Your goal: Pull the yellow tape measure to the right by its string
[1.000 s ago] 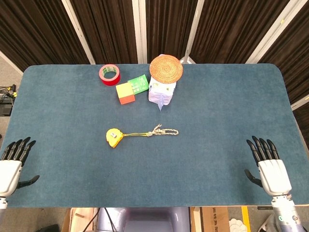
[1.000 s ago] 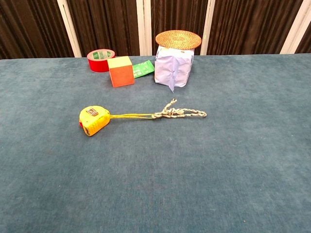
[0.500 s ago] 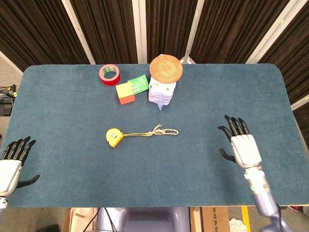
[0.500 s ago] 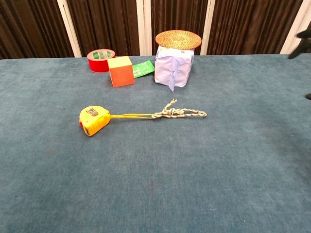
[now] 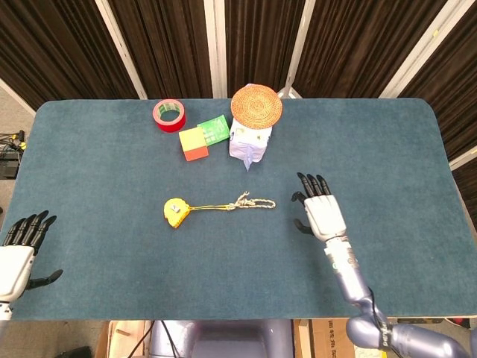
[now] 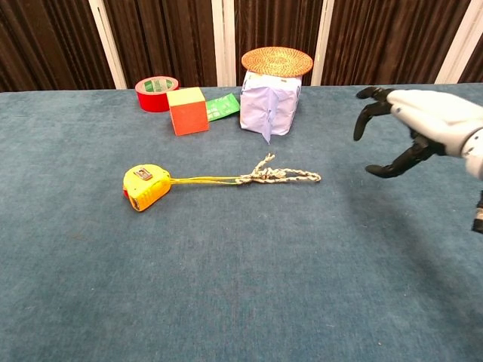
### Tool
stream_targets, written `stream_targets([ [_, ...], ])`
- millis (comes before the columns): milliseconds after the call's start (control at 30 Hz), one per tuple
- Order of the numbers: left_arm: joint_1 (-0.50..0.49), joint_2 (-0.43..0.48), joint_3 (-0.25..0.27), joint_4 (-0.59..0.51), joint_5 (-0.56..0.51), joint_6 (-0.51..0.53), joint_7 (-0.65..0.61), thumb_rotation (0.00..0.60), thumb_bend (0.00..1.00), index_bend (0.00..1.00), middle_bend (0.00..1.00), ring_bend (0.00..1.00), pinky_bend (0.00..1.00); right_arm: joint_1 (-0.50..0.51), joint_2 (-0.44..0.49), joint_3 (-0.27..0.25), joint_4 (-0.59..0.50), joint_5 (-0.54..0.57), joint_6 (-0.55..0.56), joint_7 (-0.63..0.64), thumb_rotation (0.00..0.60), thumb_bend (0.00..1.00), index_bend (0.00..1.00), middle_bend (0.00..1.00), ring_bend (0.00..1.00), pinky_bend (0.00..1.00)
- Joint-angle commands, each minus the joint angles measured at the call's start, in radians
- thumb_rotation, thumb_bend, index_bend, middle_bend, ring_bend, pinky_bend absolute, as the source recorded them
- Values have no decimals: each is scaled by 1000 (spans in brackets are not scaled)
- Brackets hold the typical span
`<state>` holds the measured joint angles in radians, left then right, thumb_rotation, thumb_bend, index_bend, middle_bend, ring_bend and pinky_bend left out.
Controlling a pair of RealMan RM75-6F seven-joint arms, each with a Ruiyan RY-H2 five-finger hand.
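Note:
The yellow tape measure [image 5: 174,212] [image 6: 146,185] lies on the blue table left of centre. Its string [image 5: 238,203] [image 6: 256,177] runs off to the right, a thin yellow cord ending in a knotted pale braid. My right hand [image 5: 320,212] [image 6: 419,124] hovers above the table with fingers spread and empty, a short way right of the braid's free end and apart from it. At the near left table edge my left hand [image 5: 16,252] rests open, holding nothing; only the head view shows it.
At the back stand a red tape roll [image 5: 169,115] [image 6: 155,92], an orange-and-yellow cube [image 5: 194,143] [image 6: 188,110], a green card [image 5: 215,129] and a pale tissue box [image 6: 270,103] topped by a woven round lid [image 5: 256,106].
My right hand has travelled from the near right table edge leftward and forward, coming close to the string's end. The left hand, tape measure and string have not moved.

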<state>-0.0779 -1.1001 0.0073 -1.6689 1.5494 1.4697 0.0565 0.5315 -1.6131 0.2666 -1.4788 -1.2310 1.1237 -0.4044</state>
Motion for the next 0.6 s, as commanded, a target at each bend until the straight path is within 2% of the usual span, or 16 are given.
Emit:
stream_targets([
  [33,-2,0,0,2,-1,-3,-5,600,0,0,0,0,0,32,-57,5,59,22,-11,-7,600,326,467,104,0,0],
  [333,-9,3,0,1,-9,-20,-21,600,0,0,0,0,0,74,-151,14,169,53,-14,4,600,330,517,115,0,0],
  [600,-12,0,1,0,-7,-25,-19,600,0,0,0,0,0,97,-214,13,259,72,-24,16,600,330,522,116,0,0],
])
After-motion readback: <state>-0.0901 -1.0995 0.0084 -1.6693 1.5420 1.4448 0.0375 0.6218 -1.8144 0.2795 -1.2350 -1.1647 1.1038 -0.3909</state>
